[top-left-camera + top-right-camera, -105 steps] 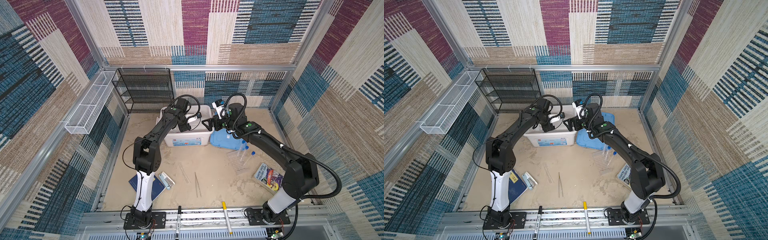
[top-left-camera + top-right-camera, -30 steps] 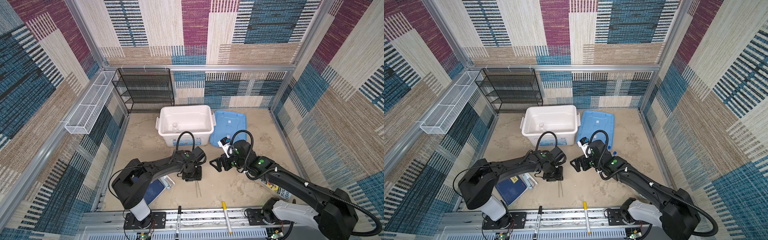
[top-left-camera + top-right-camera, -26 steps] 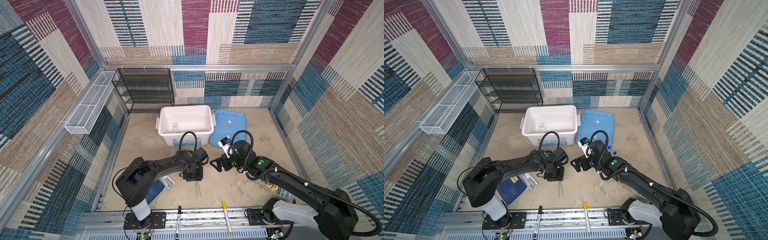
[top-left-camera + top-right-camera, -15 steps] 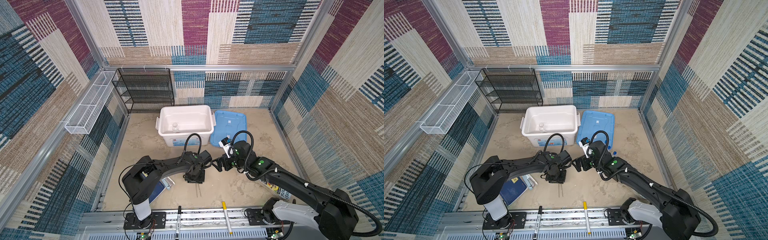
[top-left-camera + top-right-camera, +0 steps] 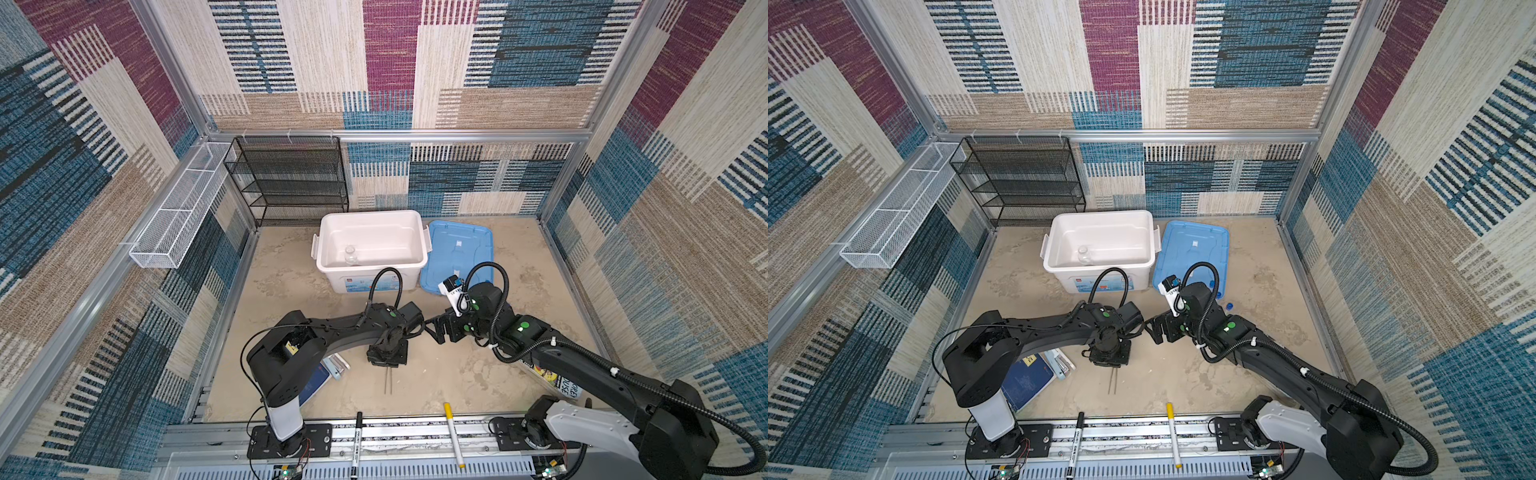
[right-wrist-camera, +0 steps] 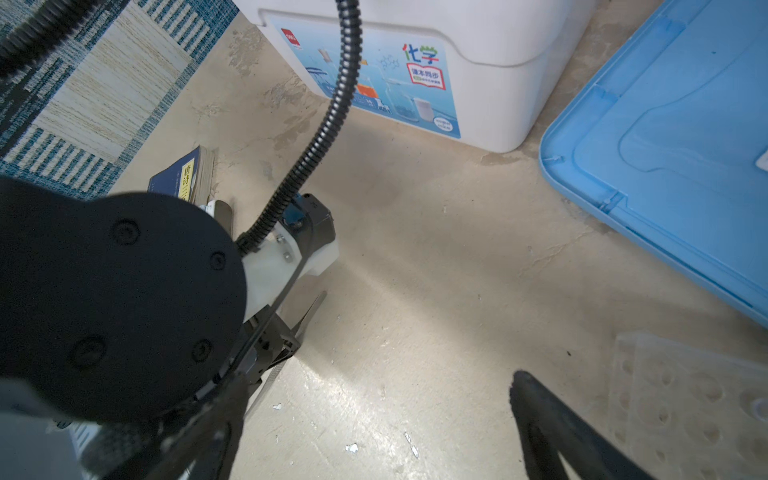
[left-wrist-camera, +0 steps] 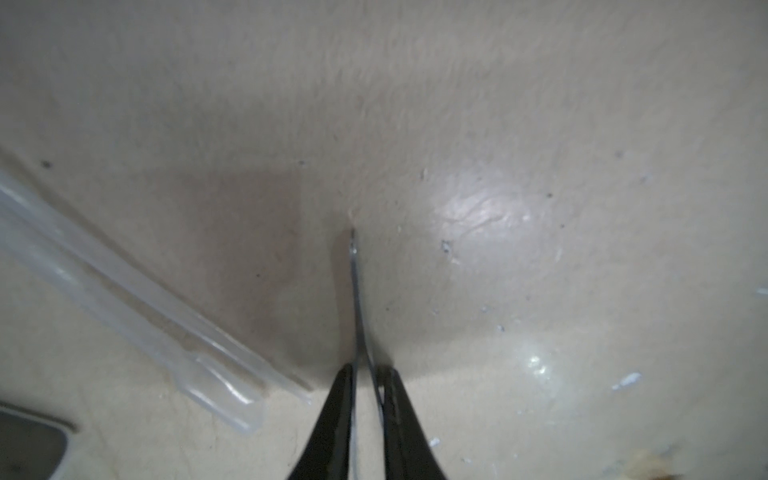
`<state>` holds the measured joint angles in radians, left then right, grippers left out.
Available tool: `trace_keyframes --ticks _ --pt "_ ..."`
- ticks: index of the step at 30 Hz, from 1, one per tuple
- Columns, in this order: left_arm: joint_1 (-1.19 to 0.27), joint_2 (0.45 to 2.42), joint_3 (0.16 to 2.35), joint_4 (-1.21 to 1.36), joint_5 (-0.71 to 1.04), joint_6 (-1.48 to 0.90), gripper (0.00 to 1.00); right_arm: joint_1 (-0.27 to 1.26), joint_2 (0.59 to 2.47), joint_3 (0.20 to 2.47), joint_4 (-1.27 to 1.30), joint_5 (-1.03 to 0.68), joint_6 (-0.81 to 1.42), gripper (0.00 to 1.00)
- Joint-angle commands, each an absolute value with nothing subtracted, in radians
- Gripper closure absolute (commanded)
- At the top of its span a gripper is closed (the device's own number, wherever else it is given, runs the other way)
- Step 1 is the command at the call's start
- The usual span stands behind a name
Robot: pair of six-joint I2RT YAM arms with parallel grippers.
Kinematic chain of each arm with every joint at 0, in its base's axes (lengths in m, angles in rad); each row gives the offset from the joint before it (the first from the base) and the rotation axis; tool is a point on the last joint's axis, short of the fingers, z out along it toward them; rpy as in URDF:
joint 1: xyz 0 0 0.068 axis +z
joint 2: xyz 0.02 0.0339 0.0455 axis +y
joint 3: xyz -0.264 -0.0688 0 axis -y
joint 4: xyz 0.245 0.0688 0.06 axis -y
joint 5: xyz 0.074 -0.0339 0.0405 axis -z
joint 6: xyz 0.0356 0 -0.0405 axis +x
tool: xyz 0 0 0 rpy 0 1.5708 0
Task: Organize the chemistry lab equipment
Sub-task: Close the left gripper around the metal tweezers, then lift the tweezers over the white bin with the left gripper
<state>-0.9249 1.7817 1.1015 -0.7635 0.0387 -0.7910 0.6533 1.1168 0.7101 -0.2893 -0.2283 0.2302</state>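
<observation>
Fingers point(image 7: 332, 419) of the left gripper point(image 7: 370, 374) are closing on the metal tweezers point(image 7: 356, 282) from both sides, so this gripper is about to pinch them. The tweezers lie on the sandy floor in front of the white box point(image 5: 372, 213). In both top views the left gripper point(image 5: 386, 360) points straight down there. The thin end of the tweezers point(image 5: 1112, 382) sticks out from under it, pointing away from the white box. A clear stick point(image 7: 124, 299) lies flat on the floor just beside the tweezers and does not touch them. I cannot tell if it is the glass rod or the long spoon.

The right gripper point(image 5: 437, 330) is spread wide open. It hangs low in front of the white box too, near the left gripper. The clear plastic rack point(image 6: 685, 399) lies flat on the floor in front of the white box and off to the right, close to one finger of the right gripper. A blue lid point(image 5: 457, 249) lies flat just to the right of the white box.

A small glass bottle point(image 5: 350, 254) stands inside the white box, near its front wall. A blue book point(image 5: 1025, 382) and a pale blue stapler point(image 5: 1059, 362) lie in front of the white box, off to the left.
</observation>
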Motion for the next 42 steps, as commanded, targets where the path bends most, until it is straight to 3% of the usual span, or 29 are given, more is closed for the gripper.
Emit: trace_keyframes --ticks 1,10,11,26,32,42 --pt "-0.926 1.791 1.101 -0.769 0.031 -0.804 0.85 0.655 1.125 0.707 -0.258 -0.242 0.233 0.01" --pt "-0.925 1.787 1.102 -0.77 0.028 -0.807 0.94 0.654 1.126 0.705 -0.243 -0.245 0.238 0.01" --pt "-0.926 1.787 1.104 -0.772 0.026 -0.806 0.99 0.654 1.127 0.704 -0.239 -0.244 0.238 0.01" --pt "-0.909 1.654 1.221 -0.855 -0.112 -0.791 1.0 0.654 1.026 0.629 -0.064 -0.254 0.285 0.01" --pt "-0.874 1.581 1.321 -0.906 -0.149 -0.761 1.0 0.655 1.011 0.677 -0.056 -0.147 0.282 0.01" --pt "-0.733 1.535 1.569 -0.957 -0.209 -0.573 1.0 0.655 1.03 0.814 -0.003 -0.128 0.248 0.01"
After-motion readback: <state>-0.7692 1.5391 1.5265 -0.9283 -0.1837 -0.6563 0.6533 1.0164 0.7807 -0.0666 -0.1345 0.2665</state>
